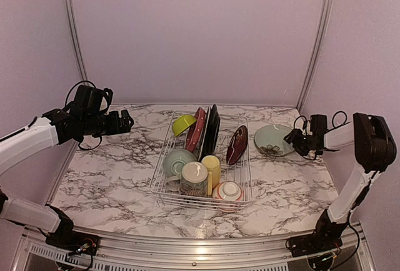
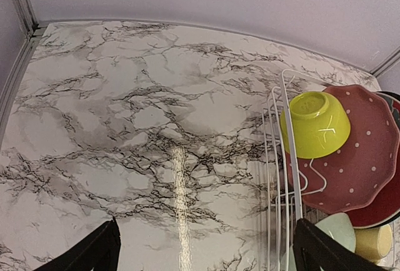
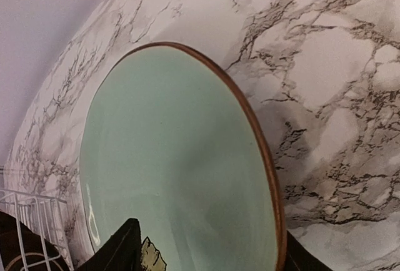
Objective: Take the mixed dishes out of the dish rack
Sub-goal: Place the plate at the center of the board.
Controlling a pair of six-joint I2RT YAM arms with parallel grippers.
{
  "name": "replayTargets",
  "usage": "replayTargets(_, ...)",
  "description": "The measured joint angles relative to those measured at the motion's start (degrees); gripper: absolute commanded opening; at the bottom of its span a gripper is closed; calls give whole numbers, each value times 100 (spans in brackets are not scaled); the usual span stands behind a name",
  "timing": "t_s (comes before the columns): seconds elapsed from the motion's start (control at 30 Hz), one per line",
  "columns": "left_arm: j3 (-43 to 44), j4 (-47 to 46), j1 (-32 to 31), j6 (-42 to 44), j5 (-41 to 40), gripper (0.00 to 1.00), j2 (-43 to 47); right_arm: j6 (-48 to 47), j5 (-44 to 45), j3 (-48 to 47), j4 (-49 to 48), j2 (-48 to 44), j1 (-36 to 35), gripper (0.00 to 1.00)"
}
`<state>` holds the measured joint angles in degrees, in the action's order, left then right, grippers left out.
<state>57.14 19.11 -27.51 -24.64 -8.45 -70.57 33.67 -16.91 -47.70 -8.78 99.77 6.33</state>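
The white wire dish rack (image 1: 164, 177) stands mid-table. It holds a lime bowl (image 1: 183, 123), red (image 1: 195, 128), black (image 1: 212, 130) and dark red (image 1: 237, 144) plates on edge, a pale-green bowl (image 1: 177, 160), a cream patterned mug (image 1: 194, 178), a yellow mug (image 1: 212, 168) and a red-patterned bowl (image 1: 229, 191). A grey-green plate (image 1: 272, 138) lies tilted on the table to the right of the rack. My right gripper (image 1: 290, 138) is open, low at that plate's right edge. My left gripper (image 1: 128, 121) is open and empty, raised to the left of the rack.
The left wrist view shows bare marble, the rack's left wall (image 2: 281, 158), the lime bowl (image 2: 315, 123) and a dotted red plate (image 2: 362, 165). Purple walls close the table at the back and on both sides.
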Motion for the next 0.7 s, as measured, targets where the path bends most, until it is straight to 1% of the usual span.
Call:
replayTargets(0.1,0,0,-2,0,0,99,-2,-221,118,0,68,-9,0,71)
replayTargets(0.2,0,0,-22,-2,0,99,-2,-398,343,0,302,-72,-2,77)
replayTargets(0.3,0,0,-37,-2,0,99,-2,-702,887,-11,699,-251,-87,86)
replayTargets(0.37,0,0,-42,-2,0,99,-2,-909,1394,-39,1049,-463,-280,90)
replayTargets(0.5,0,-2,-63,-2,-2,99,-52,-1191,2144,-122,1554,-887,-785,91)
replayTargets(0.7,0,-2,-76,-2,-7,99,-81,-1340,2592,-179,2256,-1674,-1410,90)
